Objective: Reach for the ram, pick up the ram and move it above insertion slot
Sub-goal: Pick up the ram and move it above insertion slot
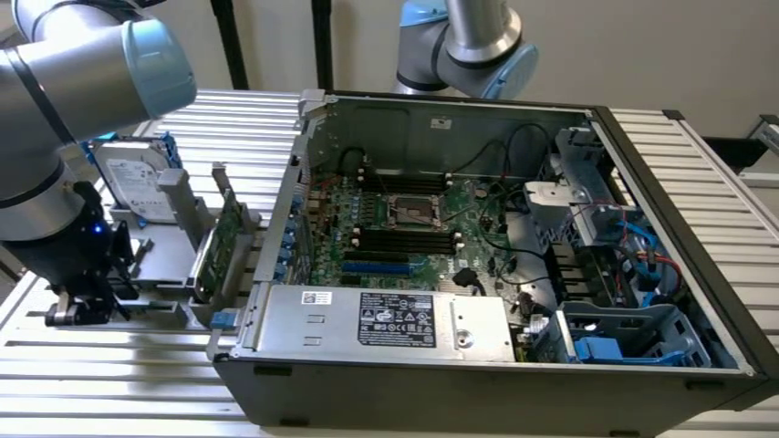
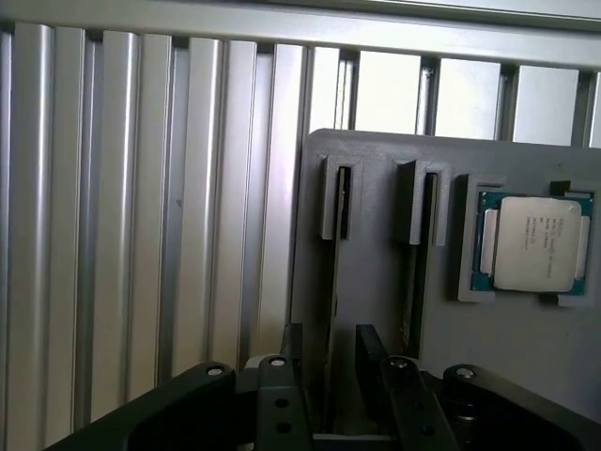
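first, the exterior view: the arm (image 1: pixel 49 119) stands at the exterior view's left and reaches down, so that the gripper (image 1: pixel 88 306) sits low over the grey holder (image 1: pixel 159 310) on the slatted table (image 1: pixel 122 383). on that holder a silver hard drive (image 1: pixel 128 178) stands upright at the far end. a green expansion card (image 1: pixel 219 245) with a metal bracket stands upright just beside the computer case (image 1: pixel 487 392). the case lies open (side panel off), showing the motherboard (image 1: pixel 469 205), the processor socket (image 1: pixel 414 212) and the black insertion slots (image 1: pixel 402 242) just beside the socket. the gripper is outside the case, well apart from those slots. a power supply (image 1: pixel 378 319) with a label occupies the near corner of the case, and a second arm (image 1: pixel 469 46) stands behind it. next, the wrist view: the camera looks down on the holder (image 2: pixel 376 155) and the table slats (image 2: pixel 141 235). the gripper (image 2: pixel 331 338) has its two black fingers (image 2: pixel 291 362) spread apart, clamping nothing, one on each side of a narrow slot in the holder. the ram (image 2: pixel 343 202) stands on edge in that slot, seen as a thin dark strip that runs between the fingers; neither finger is visibly pressed against it. a second, parallel slot (image 2: pixel 423 202) lies just beside the first. a processor chip (image 2: pixel 535 242) rests flat in a square recess next to that second slot.
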`<state>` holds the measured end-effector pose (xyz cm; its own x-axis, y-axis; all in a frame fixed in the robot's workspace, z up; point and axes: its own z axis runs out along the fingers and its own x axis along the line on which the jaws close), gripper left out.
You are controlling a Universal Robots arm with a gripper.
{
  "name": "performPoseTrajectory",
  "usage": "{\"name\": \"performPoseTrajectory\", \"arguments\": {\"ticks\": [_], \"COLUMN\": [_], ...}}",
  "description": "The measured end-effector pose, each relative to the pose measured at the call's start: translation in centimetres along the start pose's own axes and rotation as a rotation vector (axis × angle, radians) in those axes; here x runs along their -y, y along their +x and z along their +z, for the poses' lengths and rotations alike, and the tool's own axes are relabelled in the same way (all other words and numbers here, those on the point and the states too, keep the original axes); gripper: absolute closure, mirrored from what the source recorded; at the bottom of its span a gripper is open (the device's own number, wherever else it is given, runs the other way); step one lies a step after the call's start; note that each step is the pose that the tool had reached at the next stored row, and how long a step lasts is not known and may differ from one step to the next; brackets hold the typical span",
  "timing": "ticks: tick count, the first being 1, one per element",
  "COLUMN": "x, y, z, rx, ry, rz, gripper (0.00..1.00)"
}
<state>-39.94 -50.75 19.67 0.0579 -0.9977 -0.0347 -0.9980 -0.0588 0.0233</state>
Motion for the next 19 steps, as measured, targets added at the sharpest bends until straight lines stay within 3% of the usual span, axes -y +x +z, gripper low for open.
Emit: {"name": "performPoseTrajectory", "arguments": {"ticks": [6,9,11,19], "x": [0.01,0.02,0.02,0.12], "y": [0.01,0.01,0.01,0.02], "z": [0.23,0.25,0.25,0.26], "rx": [0.0000,0.0002,0.0004,0.0004], "ry": [-0.0026,-0.0034,-0.0035,-0.0033], "rz": [0.001,0.001,0.001,0.007], "gripper": [0.64,0.72,0.84,0.86]}}
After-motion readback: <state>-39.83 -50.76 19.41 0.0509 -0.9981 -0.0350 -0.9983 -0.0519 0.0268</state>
